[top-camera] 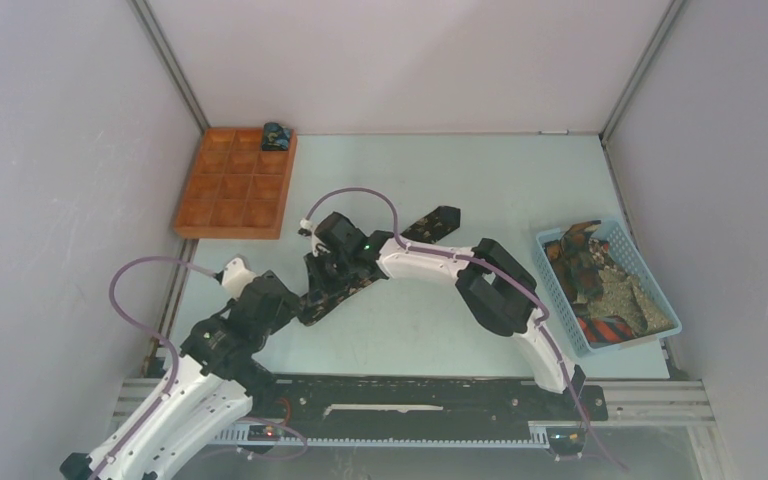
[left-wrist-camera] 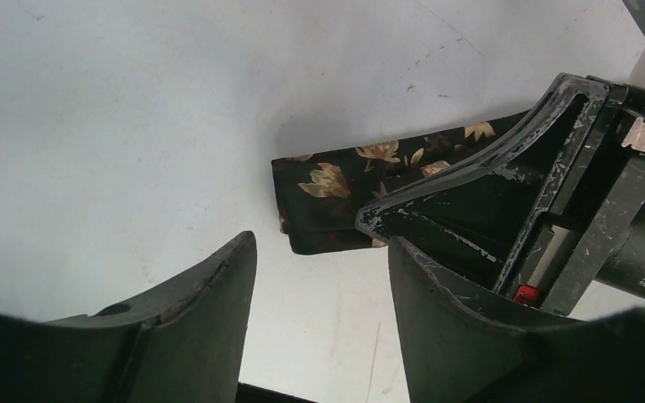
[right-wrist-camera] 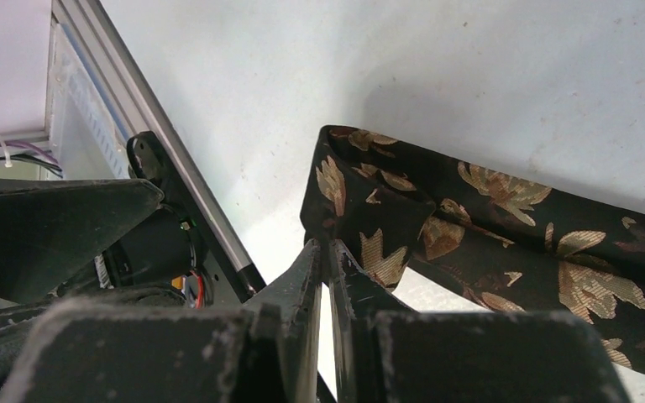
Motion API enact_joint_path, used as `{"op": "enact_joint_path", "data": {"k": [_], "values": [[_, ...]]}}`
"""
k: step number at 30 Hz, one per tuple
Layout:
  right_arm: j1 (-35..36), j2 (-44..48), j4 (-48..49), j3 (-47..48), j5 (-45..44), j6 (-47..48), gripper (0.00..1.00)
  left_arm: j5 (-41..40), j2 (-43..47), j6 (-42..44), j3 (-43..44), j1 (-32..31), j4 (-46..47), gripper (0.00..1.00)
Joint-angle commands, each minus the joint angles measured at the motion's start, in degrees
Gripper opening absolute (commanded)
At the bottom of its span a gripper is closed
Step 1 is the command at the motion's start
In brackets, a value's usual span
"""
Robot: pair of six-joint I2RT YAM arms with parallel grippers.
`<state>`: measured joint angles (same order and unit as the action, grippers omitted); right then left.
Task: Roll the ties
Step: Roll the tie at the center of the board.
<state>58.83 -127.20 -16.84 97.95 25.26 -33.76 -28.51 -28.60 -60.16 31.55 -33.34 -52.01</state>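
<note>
A black tie (top-camera: 435, 222) with tan leaves lies diagonally on the table, its near end folded over (left-wrist-camera: 336, 180). My right gripper (right-wrist-camera: 323, 248) is shut, pinching the edge of that folded end (right-wrist-camera: 369, 210) at its fingertips. In the top view the right gripper (top-camera: 325, 280) sits over the tie's lower left part. My left gripper (left-wrist-camera: 319, 243) stands open just short of the folded end, with only bare table between its fingers; from above it (top-camera: 290, 305) is close beside the right one. A rolled tie (top-camera: 277, 136) sits in the tray's far right compartment.
An orange compartment tray (top-camera: 235, 180) stands at the back left. A blue mesh basket (top-camera: 550, 275) at the right holds several loose ties (top-camera: 600, 285). Grey walls close in the table, and a metal rail (top-camera: 440, 405) runs along the near edge.
</note>
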Motion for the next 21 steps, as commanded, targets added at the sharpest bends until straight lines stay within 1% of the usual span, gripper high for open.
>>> {"op": "enact_joint_path", "data": {"k": [1, 12, 18, 21], "values": [[-0.6, -0.4, 1.8, -1.7, 0.5, 0.2, 0.11, -0.3, -1.2, -1.3, -1.4, 0.3, 0.6, 0.64], [-2.3, -0.1, 3.9, -5.5, 0.4, -0.1, 0.1, 3.2, -2.4, -0.3, -4.1, 1.2, 4.7, 0.65], [-2.9, -0.1, 4.7, -6.6, 0.7, -0.1, 0.1, 11.1, -3.5, 2.7, -7.6, 6.0, 10.9, 0.64], [-3.2, 0.0, 5.1, -7.1, 0.8, -0.2, 0.1, 13.6, -3.7, 3.2, -9.0, 7.4, 13.1, 0.64]]}}
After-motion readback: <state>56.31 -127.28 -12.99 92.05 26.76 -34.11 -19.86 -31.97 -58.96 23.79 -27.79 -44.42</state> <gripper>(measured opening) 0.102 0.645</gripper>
